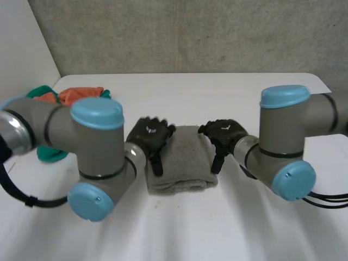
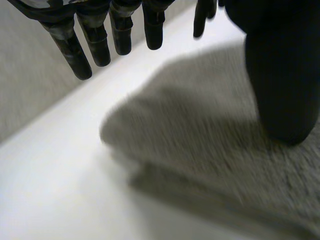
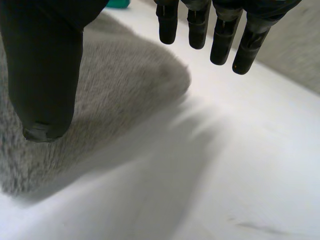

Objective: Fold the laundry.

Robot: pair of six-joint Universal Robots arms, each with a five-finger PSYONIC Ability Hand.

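Note:
A grey towel (image 1: 182, 159) lies folded into a thick narrow stack in the middle of the white table (image 1: 217, 92). My left hand (image 1: 151, 136) is at the towel's left edge, fingers straight and open, holding nothing. Its own view has the thumb (image 2: 282, 75) over the grey towel (image 2: 200, 135) and the fingers (image 2: 95, 42) spread past its edge. My right hand (image 1: 223, 135) is at the towel's right edge, also open. There the thumb (image 3: 45, 75) hangs over the towel (image 3: 120, 90) and the fingers (image 3: 220, 35) hang over bare table.
A pile of orange and green laundry (image 1: 70, 98) lies at the table's far left, behind my left arm (image 1: 92, 147). My right arm (image 1: 288, 147) stands at the right. A grey wall (image 1: 190, 32) runs behind the table.

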